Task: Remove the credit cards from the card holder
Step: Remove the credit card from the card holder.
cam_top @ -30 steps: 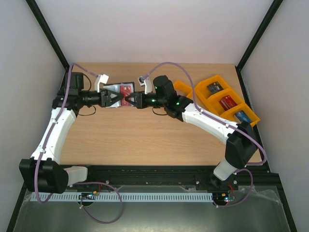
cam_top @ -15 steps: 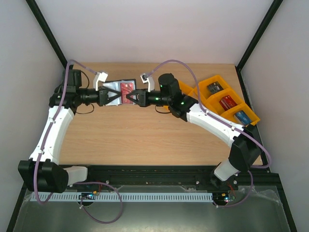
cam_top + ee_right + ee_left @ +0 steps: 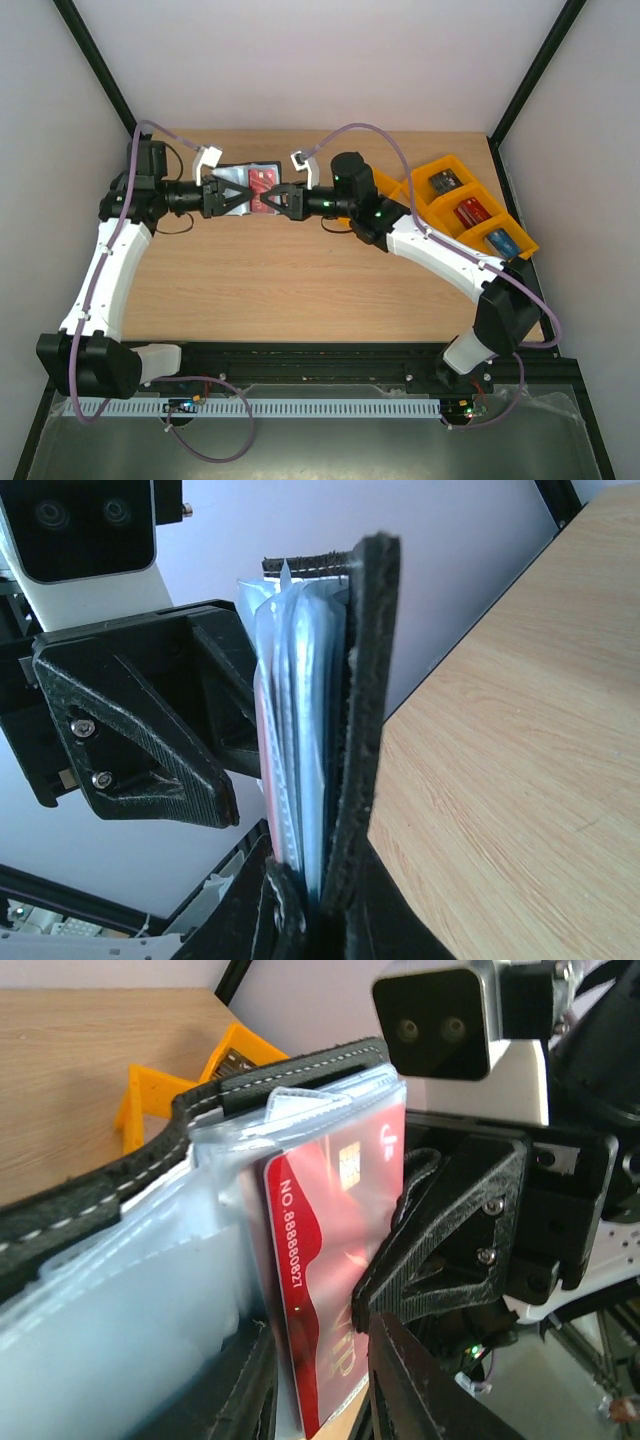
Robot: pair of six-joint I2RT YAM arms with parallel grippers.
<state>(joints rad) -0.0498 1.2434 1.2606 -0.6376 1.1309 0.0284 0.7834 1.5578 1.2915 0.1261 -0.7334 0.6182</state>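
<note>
Where right claw (image 3: 312, 905) clamps, wallet (image 3: 364, 680) (open).

Black card holder (image 3: 100, 1200) open, upright; red card (image 3: 320, 1290) in its clear pocket.

White arm links (image 3: 105, 275), black joints (image 3: 505, 305), purple cables (image 3: 375, 133), angular black jaws, silver screws (image 3: 487, 1206), white camera housing (image 3: 510, 1075)

one card holder (image 3: 358, 680); one red card (image 3: 330, 1260) showing; two arms (image 3: 105, 270) (image 3: 440, 255)
</note>
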